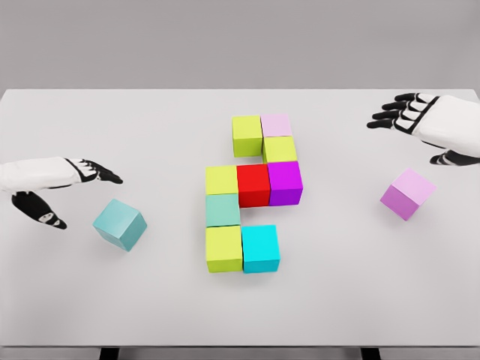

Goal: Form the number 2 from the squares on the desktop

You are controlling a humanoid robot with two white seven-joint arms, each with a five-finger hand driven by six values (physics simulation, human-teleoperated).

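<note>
A wide white matte tabletop fills the frame, with a plain grey wall behind it. Near the middle lies a cluster of nine smooth cubes set face to face. At its top sit a lime-green cube and, touching it on the right, a pale pink cube. Directly below the pink one is a second yellow-green cube, and below that a magenta cube. A red cube touches the magenta one on its left, and a third yellow-green cube touches the red one further left. Under that come a muted teal-green cube, then a fourth yellow-green cube, with a bright cyan cube beside it on the right.

Two cubes lie loose. A light teal cube, turned at an angle, rests at the lower left, well apart from the cluster and just below and right of the left hand, whose dark fingers are stretched out flat and hold nothing. A lilac cube, also turned, lies at centre right, below the right hand, which hovers at the upper right with fingers loosely spread and empty. Nothing lies between either hand and its nearby cube.
</note>
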